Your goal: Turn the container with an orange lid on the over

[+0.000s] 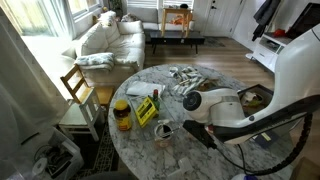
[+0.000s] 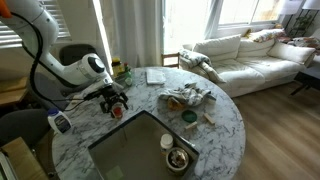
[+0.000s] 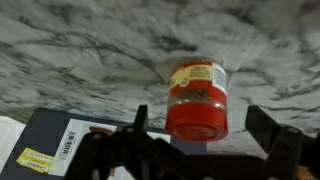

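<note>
The wrist view shows container seemingly loose inside claw.

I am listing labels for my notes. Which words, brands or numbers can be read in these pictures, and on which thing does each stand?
No text can be read with certainty.
Yellow label on the container with the orange lid: there is print, but it is too blurred.
White label and yellow sticker on the dark flat item: too blurred.
Yellow packet in an exterior view: too small.
</note>
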Tool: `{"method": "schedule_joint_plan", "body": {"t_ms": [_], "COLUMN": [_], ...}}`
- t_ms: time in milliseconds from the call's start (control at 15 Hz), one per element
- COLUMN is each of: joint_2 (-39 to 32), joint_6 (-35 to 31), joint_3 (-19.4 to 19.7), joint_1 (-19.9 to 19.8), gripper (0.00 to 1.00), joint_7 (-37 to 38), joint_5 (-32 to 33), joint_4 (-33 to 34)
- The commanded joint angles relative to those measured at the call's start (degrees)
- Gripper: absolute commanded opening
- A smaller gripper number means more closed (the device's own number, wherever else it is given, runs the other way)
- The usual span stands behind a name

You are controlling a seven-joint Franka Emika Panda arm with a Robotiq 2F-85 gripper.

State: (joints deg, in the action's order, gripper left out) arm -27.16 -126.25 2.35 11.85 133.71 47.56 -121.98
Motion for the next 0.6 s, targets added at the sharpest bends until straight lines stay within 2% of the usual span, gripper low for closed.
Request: {"method": "schedule_joint_plan", "body": {"t_ms": [0, 267, 533], "joint_2": [7.0, 16.4, 24.6], "joint_6": [-5.9, -11.5, -10.5], "joint_3": [-1.8, -3.1, -6.0], "joint_1": [-4.4, -8.9, -13.6], "gripper": [1.0, 1.0, 1.0], "joint_7": [-6.9, -23.5, -41.7], "joint_5": [-3.9, -13.0, -19.2], "joint_4": [-6.1, -14.1, -21.1]}}
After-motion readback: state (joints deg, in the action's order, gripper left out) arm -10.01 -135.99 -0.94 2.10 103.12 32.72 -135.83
